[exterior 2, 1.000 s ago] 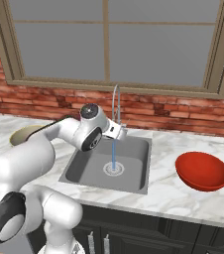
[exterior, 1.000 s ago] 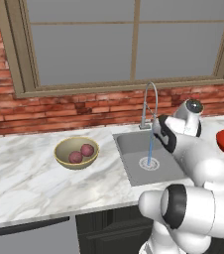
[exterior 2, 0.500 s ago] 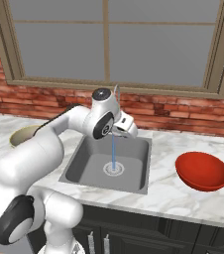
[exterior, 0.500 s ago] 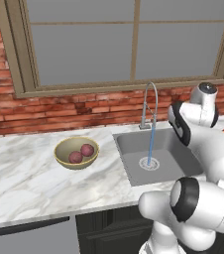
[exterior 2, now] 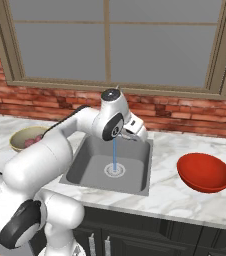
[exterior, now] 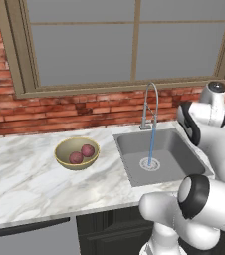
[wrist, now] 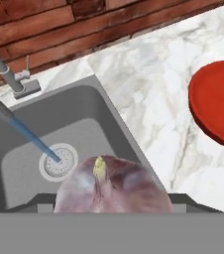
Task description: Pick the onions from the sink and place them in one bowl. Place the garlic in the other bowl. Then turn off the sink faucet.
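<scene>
Left of the sink, the yellowish-tan bowl stands on the marble tabletop and holds both onions. The faucet runs; a stream of water falls to the drain. Above the sink's right portion, the claw is closed around the garlic, a pale pinkish bulb seen close in the hand view. Right of the sink, the red bowl rests on the tabletop, apart from the basin.
</scene>
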Robot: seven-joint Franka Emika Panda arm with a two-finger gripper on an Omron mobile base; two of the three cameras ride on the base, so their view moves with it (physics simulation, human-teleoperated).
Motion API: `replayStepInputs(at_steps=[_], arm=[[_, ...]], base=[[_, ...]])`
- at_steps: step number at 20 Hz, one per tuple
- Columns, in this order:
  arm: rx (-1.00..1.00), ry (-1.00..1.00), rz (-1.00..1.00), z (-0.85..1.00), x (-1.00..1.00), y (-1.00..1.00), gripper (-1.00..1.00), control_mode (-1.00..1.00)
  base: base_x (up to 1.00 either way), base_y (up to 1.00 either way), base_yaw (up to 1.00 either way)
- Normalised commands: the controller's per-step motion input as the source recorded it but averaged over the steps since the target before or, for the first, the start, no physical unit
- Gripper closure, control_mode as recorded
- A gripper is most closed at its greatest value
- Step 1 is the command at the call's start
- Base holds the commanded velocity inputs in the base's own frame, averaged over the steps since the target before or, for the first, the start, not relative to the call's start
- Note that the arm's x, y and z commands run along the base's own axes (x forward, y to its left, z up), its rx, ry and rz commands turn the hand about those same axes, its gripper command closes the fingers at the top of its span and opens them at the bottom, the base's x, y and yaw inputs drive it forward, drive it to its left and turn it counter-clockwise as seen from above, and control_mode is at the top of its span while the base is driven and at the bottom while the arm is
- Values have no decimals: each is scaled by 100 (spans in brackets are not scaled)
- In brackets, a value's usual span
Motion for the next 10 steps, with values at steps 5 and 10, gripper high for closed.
replayStepInputs(at_steps=[5, 10], arm=[[0, -4, -8, -11, -9, -26, 100, -100], [0, -2, -9, -4, -2, -26, 100, -100]], base=[[0, 0, 0], [0, 0, 0]])
